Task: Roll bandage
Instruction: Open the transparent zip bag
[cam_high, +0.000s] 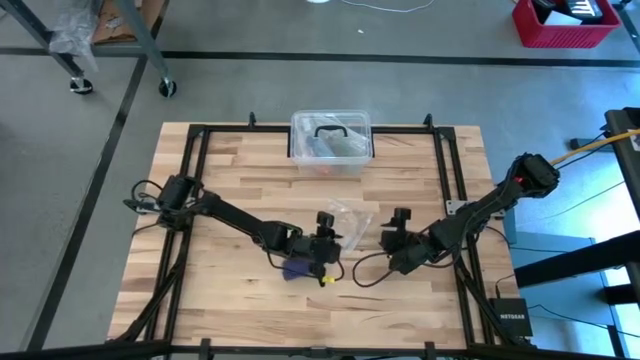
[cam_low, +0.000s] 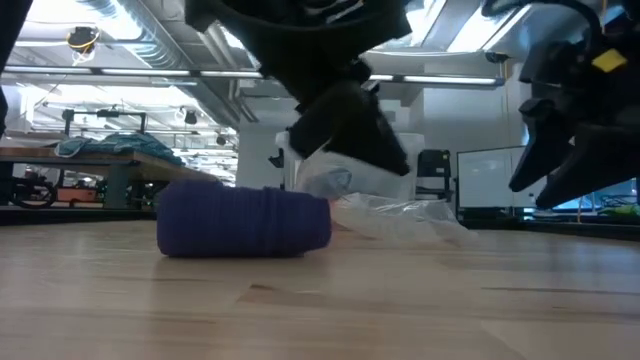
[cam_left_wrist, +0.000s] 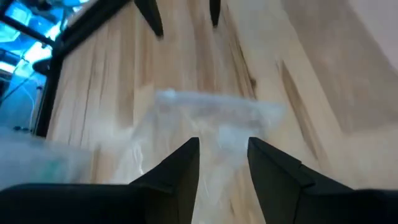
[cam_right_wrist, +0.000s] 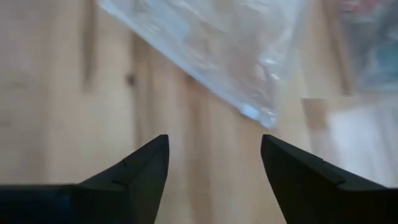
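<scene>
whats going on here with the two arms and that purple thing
The bandage lies on the wooden table already rolled into a tight purple cylinder, with nothing gripping it. The left gripper hangs just above it with fingers open, facing the crinkled plastic wrapper. The right gripper sits open on the wrapper's other side, also empty. A clear plastic box stands at the table's far edge.

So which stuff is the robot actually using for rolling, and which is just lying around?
For the job:
- bandage, already a purple roll lying on the table
- left end effector, right end effector

Just lying about:
- clear plastic wrapper
- clear plastic box
</scene>
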